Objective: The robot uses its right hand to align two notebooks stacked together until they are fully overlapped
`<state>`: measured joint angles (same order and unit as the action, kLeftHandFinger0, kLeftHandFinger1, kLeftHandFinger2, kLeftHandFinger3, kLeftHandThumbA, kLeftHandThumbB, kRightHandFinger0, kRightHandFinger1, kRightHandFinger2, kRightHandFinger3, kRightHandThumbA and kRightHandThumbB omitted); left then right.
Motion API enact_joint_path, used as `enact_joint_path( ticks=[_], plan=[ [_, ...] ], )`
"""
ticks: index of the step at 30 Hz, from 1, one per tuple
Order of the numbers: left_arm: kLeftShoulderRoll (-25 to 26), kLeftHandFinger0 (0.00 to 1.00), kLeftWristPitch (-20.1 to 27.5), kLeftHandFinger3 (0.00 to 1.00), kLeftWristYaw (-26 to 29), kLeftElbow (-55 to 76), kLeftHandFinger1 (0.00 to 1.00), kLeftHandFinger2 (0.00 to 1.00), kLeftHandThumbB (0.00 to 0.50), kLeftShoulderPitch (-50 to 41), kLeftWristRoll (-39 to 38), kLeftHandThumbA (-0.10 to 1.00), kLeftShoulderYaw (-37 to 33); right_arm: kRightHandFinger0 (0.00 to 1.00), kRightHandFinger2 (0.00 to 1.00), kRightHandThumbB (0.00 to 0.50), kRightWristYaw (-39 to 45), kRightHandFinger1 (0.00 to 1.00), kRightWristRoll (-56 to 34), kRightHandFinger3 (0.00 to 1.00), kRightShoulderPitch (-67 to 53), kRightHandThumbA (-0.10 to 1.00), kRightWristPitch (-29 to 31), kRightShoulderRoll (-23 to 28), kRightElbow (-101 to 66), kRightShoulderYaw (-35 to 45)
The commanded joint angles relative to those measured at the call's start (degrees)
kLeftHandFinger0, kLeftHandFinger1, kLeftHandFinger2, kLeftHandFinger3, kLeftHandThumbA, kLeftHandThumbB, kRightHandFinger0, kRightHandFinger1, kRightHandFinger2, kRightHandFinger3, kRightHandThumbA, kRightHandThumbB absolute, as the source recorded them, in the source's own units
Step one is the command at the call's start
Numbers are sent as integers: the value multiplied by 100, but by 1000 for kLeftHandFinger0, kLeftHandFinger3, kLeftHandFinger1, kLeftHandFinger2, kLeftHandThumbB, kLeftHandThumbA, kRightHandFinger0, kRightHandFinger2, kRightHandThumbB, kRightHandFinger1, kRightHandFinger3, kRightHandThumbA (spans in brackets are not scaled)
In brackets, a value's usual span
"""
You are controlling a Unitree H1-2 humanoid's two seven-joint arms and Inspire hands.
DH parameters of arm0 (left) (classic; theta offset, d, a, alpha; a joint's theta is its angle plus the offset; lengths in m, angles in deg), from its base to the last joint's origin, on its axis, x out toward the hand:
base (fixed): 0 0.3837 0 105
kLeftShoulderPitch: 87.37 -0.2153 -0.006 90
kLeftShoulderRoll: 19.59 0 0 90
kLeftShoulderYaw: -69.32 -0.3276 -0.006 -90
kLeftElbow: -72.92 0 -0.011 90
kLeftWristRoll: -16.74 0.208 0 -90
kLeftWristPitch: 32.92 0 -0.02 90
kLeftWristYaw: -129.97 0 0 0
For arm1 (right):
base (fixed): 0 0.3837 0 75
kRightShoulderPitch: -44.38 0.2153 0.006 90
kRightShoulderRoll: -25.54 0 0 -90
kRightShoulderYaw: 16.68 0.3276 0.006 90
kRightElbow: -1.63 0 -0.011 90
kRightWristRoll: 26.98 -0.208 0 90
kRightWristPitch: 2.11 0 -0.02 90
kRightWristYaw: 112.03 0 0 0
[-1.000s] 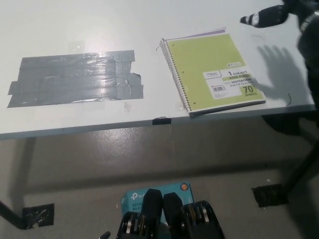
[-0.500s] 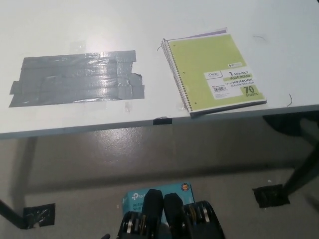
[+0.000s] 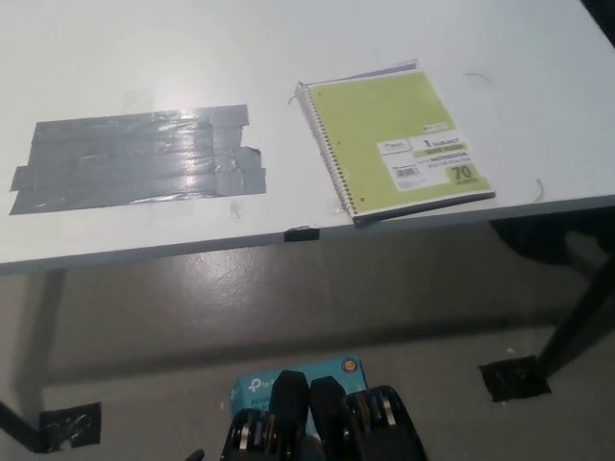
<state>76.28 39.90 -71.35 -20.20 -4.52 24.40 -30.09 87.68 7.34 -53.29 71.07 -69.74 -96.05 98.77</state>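
A green spiral notebook (image 3: 394,142) lies on the white table (image 3: 288,38), right of centre, near the front edge. Under it lies a purple notebook (image 3: 382,72), of which only a thin strip shows along the far edge. The two lie almost square on each other, the spiral binding on the left side. Neither of my hands shows in the head view.
A patch of grey tape strips (image 3: 139,157) covers the table's left half. A small black tab (image 3: 302,232) sits on the front edge. Below the table are grey floor, a teal box (image 3: 288,382) and black tape marks (image 3: 514,376).
My black right hand, which was above the table's far right corner a second ago, has left the picture. The whole picture has shifted slightly left and down; the notebooks lie as before.
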Motion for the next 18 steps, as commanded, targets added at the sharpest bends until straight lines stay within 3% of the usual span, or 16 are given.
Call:
enact_joint_path(
  ticks=[1,3,4,7,8,9,11,13,15,18],
  plan=[
    [-42,361,398,871,216,70,474,572,500,-76,-153,1000,211,1000,1000,402,-715,1000,-741,1000,98,1000,867,-3,603,-149],
    [-50,383,408,879,162,46,501,584,500,-57,-178,1000,253,1000,1000,391,-600,1000,-916,1000,47,1000,854,26,851,-261],
    [-50,387,440,871,161,33,509,586,500,-56,-165,1000,257,1000,1000,352,-453,1000,-1048,1000,10,1000,822,53,952,-330],
    [-37,387,458,860,153,41,523,603,500,-59,-168,1000,305,1000,1000,379,-224,1000,-1311,1000,-31,1000,805,115,1169,-600],
    [-44,366,454,867,181,118,538,631,500,-75,-139,1000,315,1000,1000,331,-121,1000,-1185,1000,-76,1000,1332,298,1511,-1008],
    [-46,364,455,867,179,118,539,632,500,-75,-138,1000,317,1000,1000,330,-141,1000,-1206,1000,-79,1000,1333,314,1517,-1032],
    [-132,351,344,925,260,108,507,620,494,9,-147,1000,400,1000,1000,276,3,1000,-689,1000,-87,832,1411,743,1495,-1792],
    [-157,439,313,990,288,116,555,641,483,15,-141,1000,443,1000,1000,258,53,1000,-635,1000,-95,669,1335,979,1336,-2146],
    [-186,461,322,1000,317,99,559,642,476,21,-137,1000,481,1000,1000,238,62,1000,-697,1000,-116,614,1221,1119,1239,-2330],
    [-224,485,338,980,311,75,589,645,457,57,-170,1000,528,1000,1000,226,51,1000,-865,1000,-114,650,928,1271,1219,-2438]
  ],
)
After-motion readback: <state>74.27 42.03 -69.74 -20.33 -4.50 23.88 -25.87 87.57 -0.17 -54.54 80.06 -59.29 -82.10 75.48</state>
